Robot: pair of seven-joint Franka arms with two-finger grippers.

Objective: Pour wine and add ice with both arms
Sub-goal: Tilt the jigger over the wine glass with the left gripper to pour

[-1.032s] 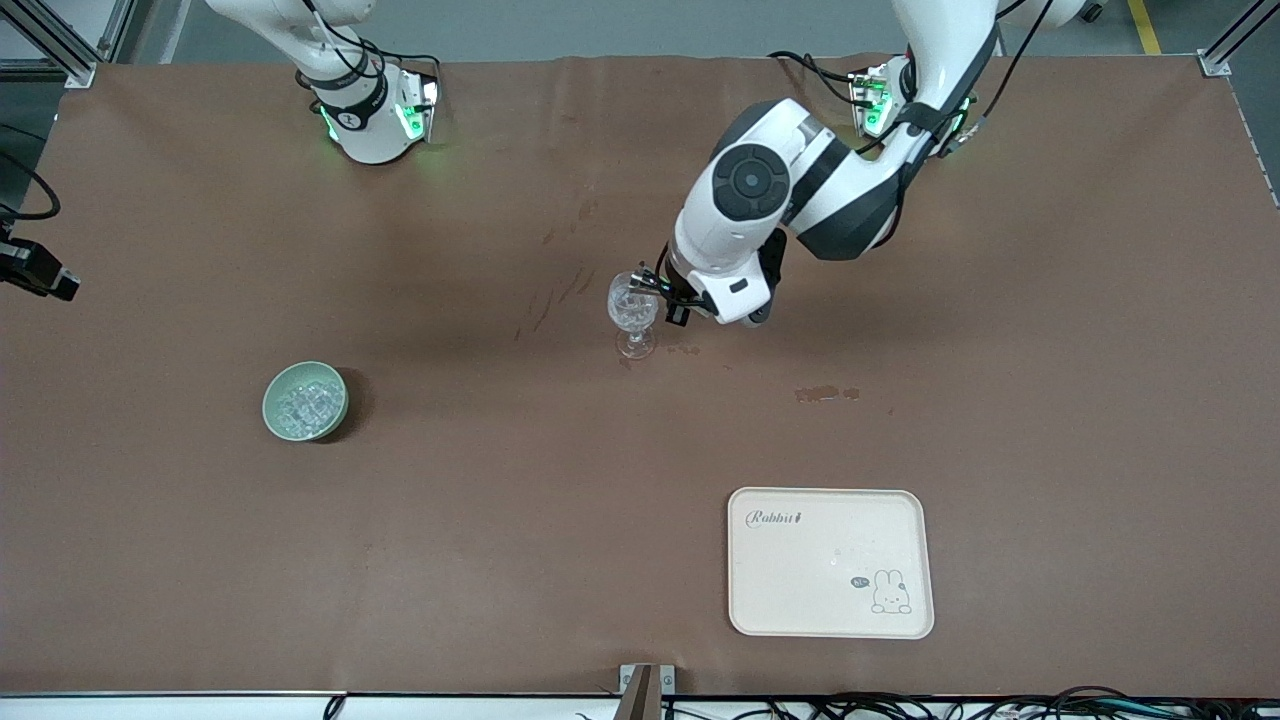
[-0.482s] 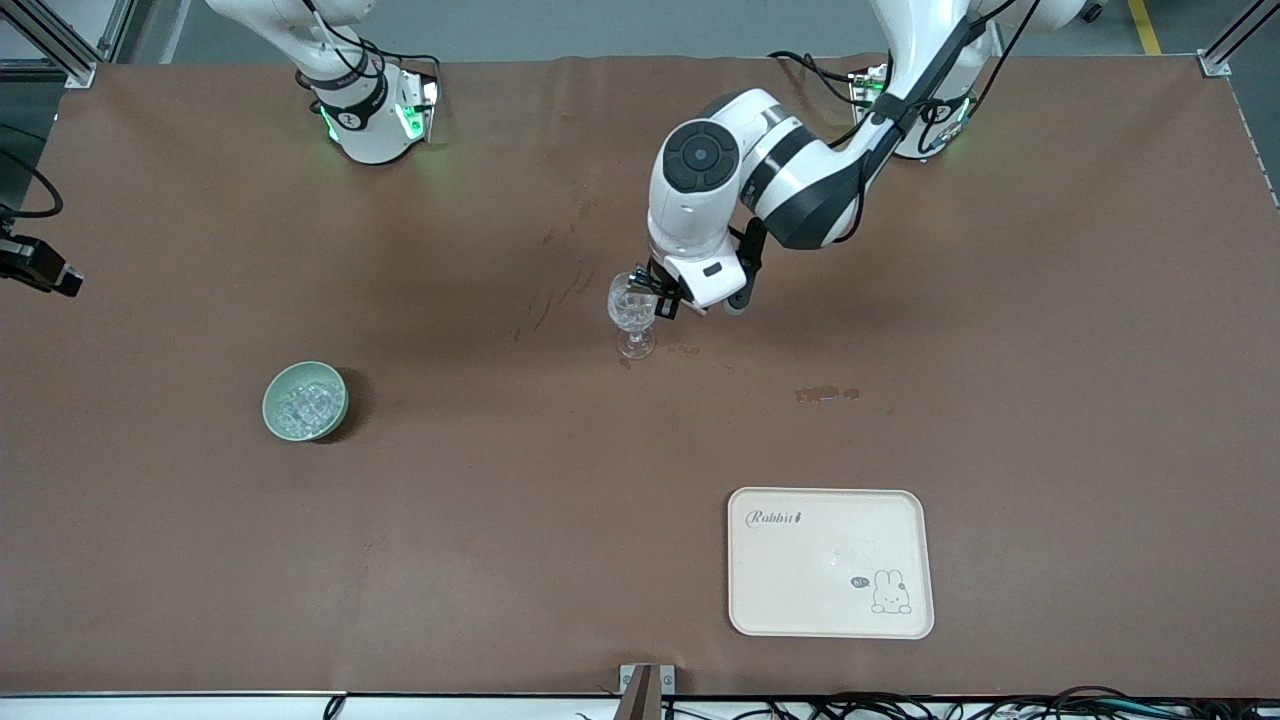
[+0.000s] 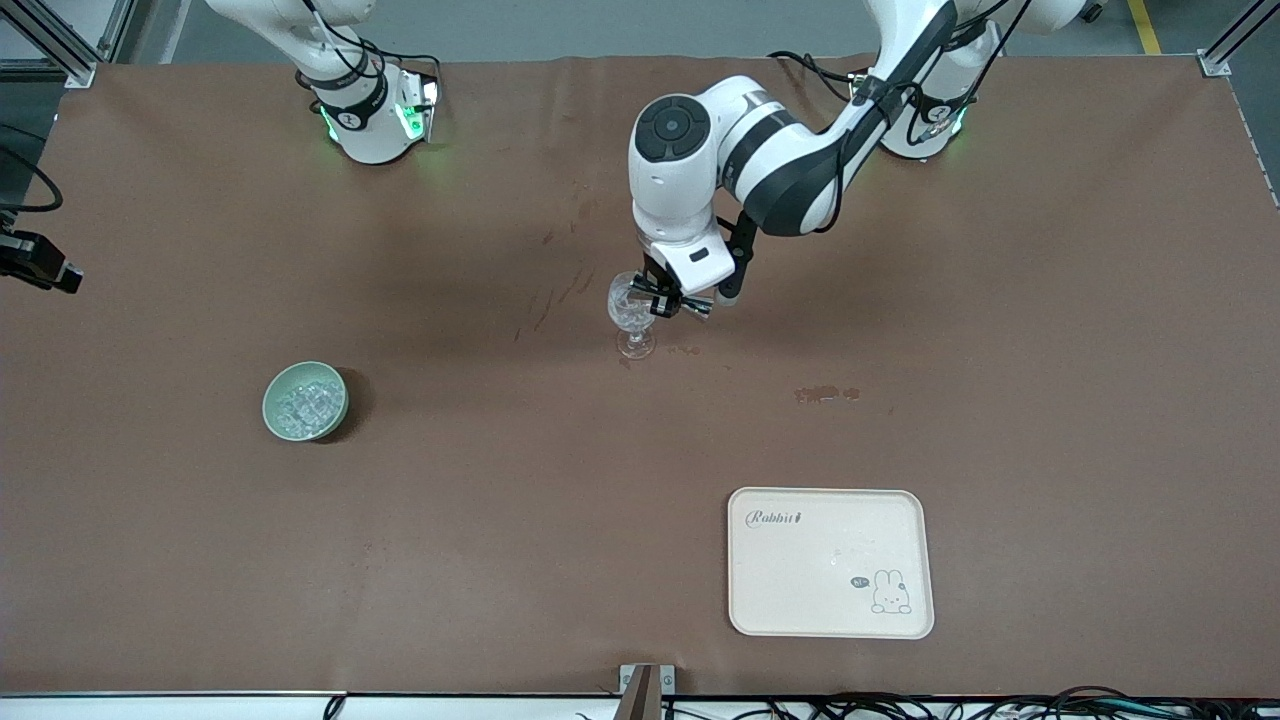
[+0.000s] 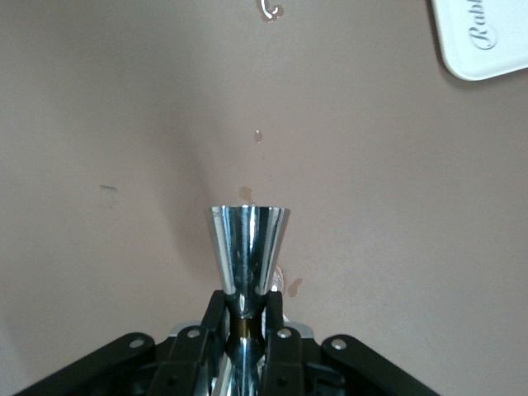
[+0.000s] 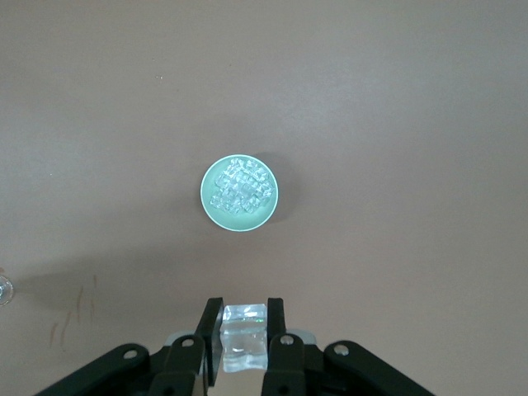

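The left tool [image 4: 246, 309] pinches a shiny cup [image 4: 247, 247], the glass [image 3: 632, 308] just beside it at nine o'clock; the right tool [image 5: 244, 309] grips ice [image 5: 242, 342] over the bowl [image 5: 204, 198].

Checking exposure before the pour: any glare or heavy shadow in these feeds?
Left wrist view: bright streak reflections on the metal jigger. Right wrist view: even light; ice cube glints. Front view: soft shadow beside the green bowl; glass sparkles.

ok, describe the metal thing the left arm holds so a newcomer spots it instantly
Start at the brown table, mid-table, where the stemmed glass stands. The left gripper is right beside its bowl, fingers shut on a jigger. It is the only shiny metal item: a mirror-bright cone flaring outward from a narrow waist.
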